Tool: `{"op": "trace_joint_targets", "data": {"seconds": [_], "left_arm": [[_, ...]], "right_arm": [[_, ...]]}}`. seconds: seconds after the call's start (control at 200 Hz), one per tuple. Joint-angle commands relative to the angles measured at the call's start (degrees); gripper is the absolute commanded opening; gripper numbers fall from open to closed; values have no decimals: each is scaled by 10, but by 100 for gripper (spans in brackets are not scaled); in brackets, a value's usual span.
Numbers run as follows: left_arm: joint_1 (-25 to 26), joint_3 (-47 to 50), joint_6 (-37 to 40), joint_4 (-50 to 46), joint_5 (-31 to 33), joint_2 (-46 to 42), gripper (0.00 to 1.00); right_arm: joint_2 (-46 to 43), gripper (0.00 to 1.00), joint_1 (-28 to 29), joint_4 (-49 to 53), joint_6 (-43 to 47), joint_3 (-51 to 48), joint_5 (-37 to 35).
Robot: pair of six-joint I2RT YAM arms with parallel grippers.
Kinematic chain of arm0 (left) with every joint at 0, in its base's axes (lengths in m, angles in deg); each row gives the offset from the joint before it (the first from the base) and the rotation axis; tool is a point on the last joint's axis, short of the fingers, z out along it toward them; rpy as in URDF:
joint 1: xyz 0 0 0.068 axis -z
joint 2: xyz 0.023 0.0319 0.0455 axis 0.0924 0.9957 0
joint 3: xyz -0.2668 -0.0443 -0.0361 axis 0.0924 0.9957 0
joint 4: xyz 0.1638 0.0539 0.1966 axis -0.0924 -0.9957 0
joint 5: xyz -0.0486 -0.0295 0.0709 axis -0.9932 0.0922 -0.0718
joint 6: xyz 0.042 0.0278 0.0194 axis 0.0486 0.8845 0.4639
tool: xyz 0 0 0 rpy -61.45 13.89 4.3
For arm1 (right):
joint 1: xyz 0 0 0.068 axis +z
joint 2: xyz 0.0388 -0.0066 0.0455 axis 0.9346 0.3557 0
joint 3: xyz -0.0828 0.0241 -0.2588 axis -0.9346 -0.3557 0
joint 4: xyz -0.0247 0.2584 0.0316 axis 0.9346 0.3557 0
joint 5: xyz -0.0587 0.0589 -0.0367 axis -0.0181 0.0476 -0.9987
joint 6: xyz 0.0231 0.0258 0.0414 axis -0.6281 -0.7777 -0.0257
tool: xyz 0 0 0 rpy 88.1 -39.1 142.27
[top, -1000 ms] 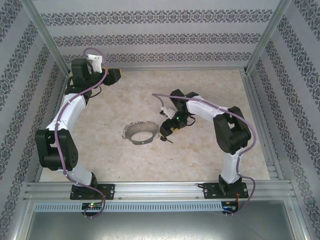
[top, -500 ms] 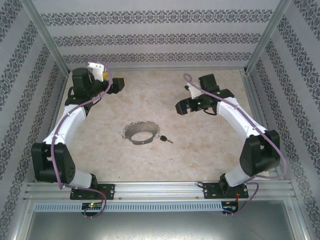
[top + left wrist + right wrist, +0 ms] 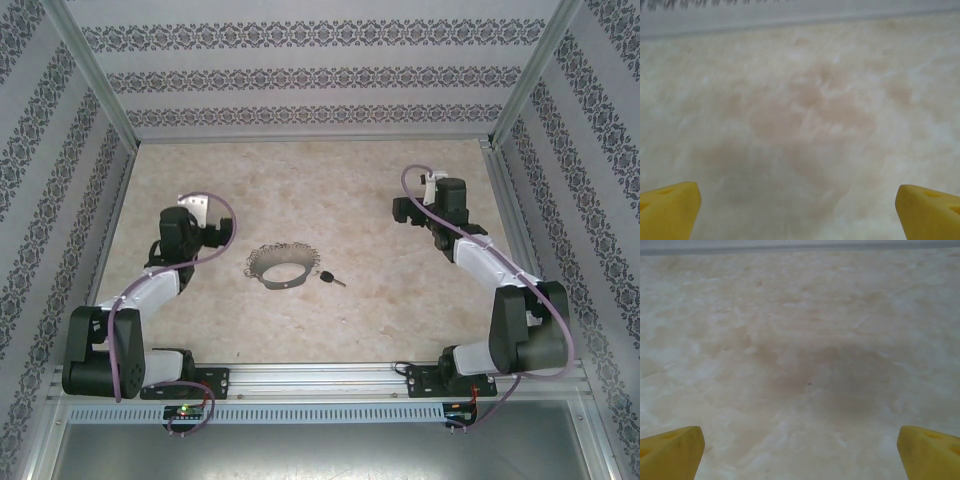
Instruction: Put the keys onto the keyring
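Retreat is the change: the right arm has pulled back from the centre, left gripper [image 3: 799, 202] and right gripper [image 3: 800, 442] spread wide and empty. The key [image 3: 331, 279] lies on the table [image 3: 400, 320] just right of the keyring [image 3: 283, 266] (threaded or not, I cannot tell), so the attempt looks finished.

We count one keyring [image 3: 281, 268], one key [image 3: 330, 279], two arms, the left arm [image 3: 150, 290] and the right arm [image 3: 480, 262], four yellow fingertips [image 3: 670, 207], two in each wrist view, one table [image 3: 400, 320], and small loops on the ring, seemingly many, too fine for us to number.
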Motion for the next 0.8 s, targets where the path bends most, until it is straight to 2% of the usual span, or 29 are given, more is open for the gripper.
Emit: {"op": "trace_joint_targets", "data": {"seconds": [0.0,0.135,0.185,0.23,0.275,0.34,0.435,0.485,0.525,0.59,0.794], "left_arm": [[3,38,-13,117,66,12,100],[3,53,-16,164,71,58,100],[4,52,-15,164,65,57,100],[4,62,-12,195,52,66,100],[4,67,-13,217,48,78,100],[4,82,-6,268,27,103,100],[4,88,-2,309,17,143,100],[4,82,-5,318,22,157,100],[4,66,-7,278,26,154,100],[-5,57,-17,269,22,159,100],[-13,48,-27,254,19,160,100]], "right_arm": [[-27,98,-10,-97,21,-60,-72],[-22,98,-25,-177,31,-122,-87],[-10,98,-31,-239,37,-151,-85],[3,98,-41,-283,26,-166,-60],[4,98,-45,-270,21,-160,-33],[26,98,-48,-355,30,-189,17],[80,98,-49,-534,29,-256,34],[64,98,-50,-497,33,-256,35],[63,98,-50,-464,37,-236,42],[71,98,-56,-457,27,-222,48],[66,98,-42,-448,29,-222,-5]]}}
